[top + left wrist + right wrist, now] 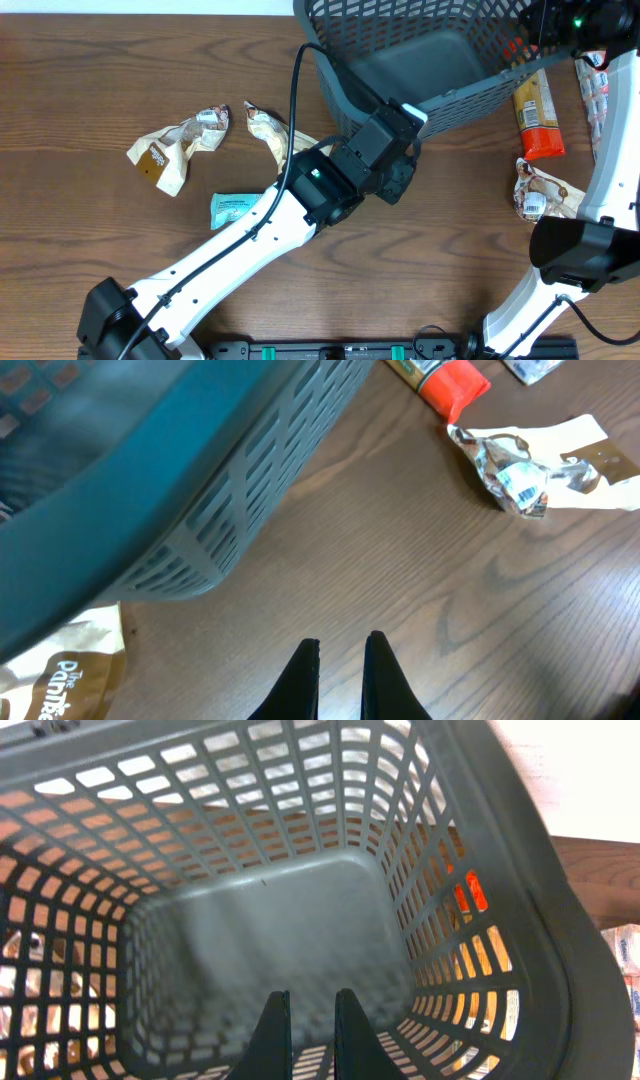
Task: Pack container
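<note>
At the far left of the brown wooden worktop (100,60) you have a crumpled brown-and-white snack packet (178,145). A second crumpled packet of the same colours (268,130) lies near it to the right. Nearer to you sits a flat light-teal packet (235,209), one end hidden under the white left arm (230,250).

That arm reaches diagonally toward the middle, and your left tool (342,645) sits high over bare wood just beside the basket's near corner. Its fingers are released, narrowly parted, with only wood grain showing between them.

The large dark grey-blue plastic basket with slotted lattice walls (330,50) stands at the top centre, running out of the overhead view. It is tipped, so its thick rim crosses the view on a slant and you can see its solid floor. The right wrist view shows nothing lying inside it.

To the right of the basket lies a long yellow-brown packet with an orange-red end (537,115). A crumpled silver-and-brown packet (540,192) sits nearer to you. White packets with red print (598,90) lie against the right edge.

Your right tool (312,995) is at the top right, over the basket's raised side and looking down into it. Its fingers stand close together against the lattice, but you cannot tell whether they clamp the wall or merely hover over it.
</note>
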You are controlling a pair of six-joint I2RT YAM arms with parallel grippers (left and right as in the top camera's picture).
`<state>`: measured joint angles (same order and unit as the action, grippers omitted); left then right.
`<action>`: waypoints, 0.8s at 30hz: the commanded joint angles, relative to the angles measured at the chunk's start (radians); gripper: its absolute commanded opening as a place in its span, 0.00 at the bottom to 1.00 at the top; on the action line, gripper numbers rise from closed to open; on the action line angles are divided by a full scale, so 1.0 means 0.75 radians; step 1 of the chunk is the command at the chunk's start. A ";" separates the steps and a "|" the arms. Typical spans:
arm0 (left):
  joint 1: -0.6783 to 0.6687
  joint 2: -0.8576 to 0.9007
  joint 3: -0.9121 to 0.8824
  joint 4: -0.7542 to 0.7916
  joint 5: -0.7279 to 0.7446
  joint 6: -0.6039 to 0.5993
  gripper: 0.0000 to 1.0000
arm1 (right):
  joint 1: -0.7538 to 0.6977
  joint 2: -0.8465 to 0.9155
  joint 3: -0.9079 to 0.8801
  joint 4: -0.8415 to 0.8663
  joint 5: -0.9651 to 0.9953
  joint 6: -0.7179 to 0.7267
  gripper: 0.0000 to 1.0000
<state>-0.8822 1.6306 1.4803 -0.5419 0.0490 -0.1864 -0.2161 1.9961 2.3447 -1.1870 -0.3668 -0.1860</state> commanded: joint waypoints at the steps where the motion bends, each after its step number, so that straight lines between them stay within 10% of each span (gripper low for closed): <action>1: 0.005 0.016 -0.006 0.014 -0.007 -0.007 0.05 | -0.004 0.005 -0.042 -0.009 -0.005 -0.064 0.01; 24: 0.152 0.018 -0.006 0.018 -0.011 0.024 0.06 | -0.004 0.005 -0.200 -0.027 0.000 -0.089 0.01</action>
<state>-0.7860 1.6306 1.4803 -0.5339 0.0498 -0.1829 -0.2161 1.9965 2.1994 -1.2022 -0.3664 -0.2363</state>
